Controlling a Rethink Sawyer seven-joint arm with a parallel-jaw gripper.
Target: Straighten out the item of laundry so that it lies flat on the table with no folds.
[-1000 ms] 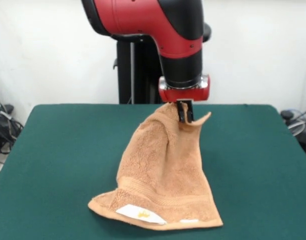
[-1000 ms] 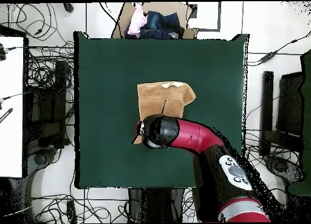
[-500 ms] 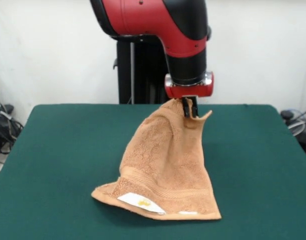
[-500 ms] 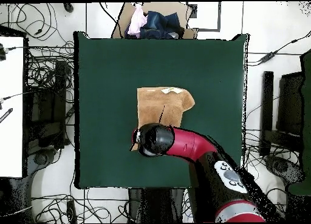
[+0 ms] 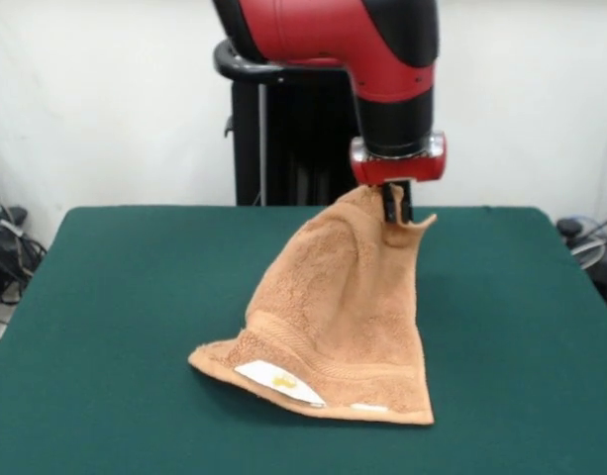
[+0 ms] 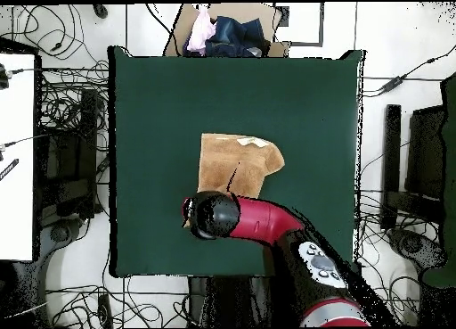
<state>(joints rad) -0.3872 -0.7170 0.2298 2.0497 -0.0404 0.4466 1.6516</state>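
The pincer [image 5: 396, 206] is gripping one corner of the peach towel [image 5: 333, 317], lifting it while its labelled 6 o'clock edge is resting on the green counter [image 5: 105, 297].

front: low across table [image 5: 105, 297], faces gripper [image 5: 397, 210] | overhead: high, straight down, arm hides gripper | shared: table, towel [image 6: 233, 163]

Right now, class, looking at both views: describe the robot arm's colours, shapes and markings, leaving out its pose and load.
The arm has rounded glossy red shells with black cylindrical sections; a red collar tops the slim black gripper. From overhead, one link carries a grey panel with dark buttons.
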